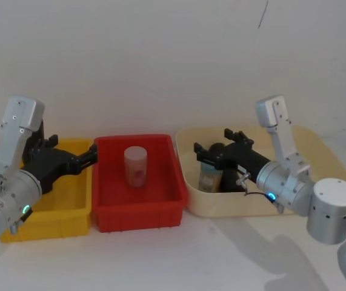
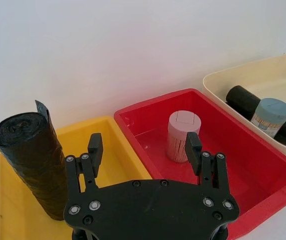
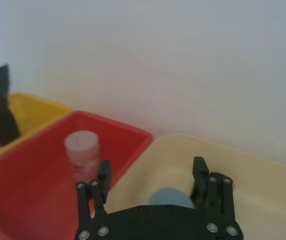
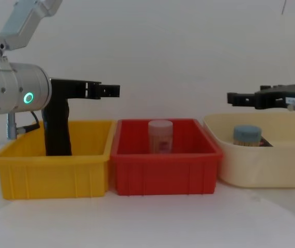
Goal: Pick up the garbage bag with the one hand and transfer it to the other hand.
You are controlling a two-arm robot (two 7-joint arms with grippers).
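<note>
My left gripper (image 2: 141, 147) hovers over the yellow bin (image 4: 54, 165), above its rim, and its jaws stand apart with nothing between them. It points toward the red bin (image 4: 165, 168), which sits just beside the yellow one. The glowing ring (image 4: 29, 97) on my left wrist shows green in the chest view.

The garbage bag (image 2: 32, 162) stands upright inside the yellow bin, beside my left gripper and not held by it. It is a tall black roll, and its top rises above the bin wall. I cannot see any label on it from here.

In the middle, the red bin holds a pale pink jar (image 1: 136, 166) standing upright.

My right gripper (image 3: 153, 175) hangs above the cream tub (image 1: 251, 203) on my right side, also with jaws apart and holding nothing. It points toward my left gripper, but the two are well apart, with the red bin between them.

Farther, inside the cream tub, a second black roll (image 2: 263, 114) lies on its side, and a blue-lidded jar (image 2: 269, 116) stands in front of it. Behind all bins is a plain white wall (image 1: 160, 60).
</note>
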